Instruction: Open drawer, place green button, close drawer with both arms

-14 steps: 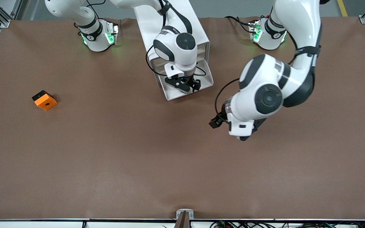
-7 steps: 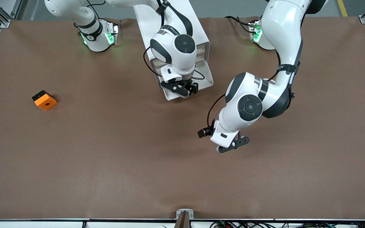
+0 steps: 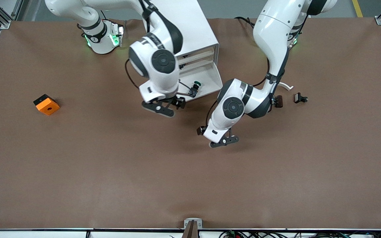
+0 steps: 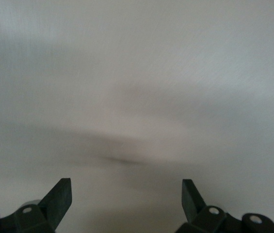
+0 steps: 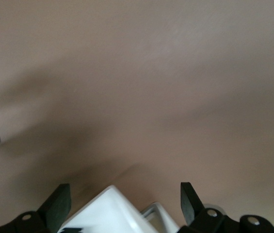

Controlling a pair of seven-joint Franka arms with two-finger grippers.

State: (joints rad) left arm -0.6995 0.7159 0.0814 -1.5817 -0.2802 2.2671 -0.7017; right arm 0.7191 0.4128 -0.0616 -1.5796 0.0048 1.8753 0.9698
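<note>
The white cabinet stands between the arm bases. Its lowest drawer is pulled open toward the front camera. The button, green-capped, lies in the drawer. My right gripper is open and empty, over the mat beside the drawer's front corner toward the right arm's end. In the right wrist view the gripper is open, with a white corner of the cabinet or drawer between the fingers. My left gripper is open and empty, low over the mat nearer the front camera than the drawer. The left wrist view shows the open gripper over bare mat.
An orange cube lies on the mat toward the right arm's end. A small black clip-like part, a small brown piece and a white curved piece lie toward the left arm's end.
My right gripper has left the drawer and moved toward the right arm's end, uncovering the button in the drawer. My left arm has swung in toward the drawer's front, uncovering the clip.
</note>
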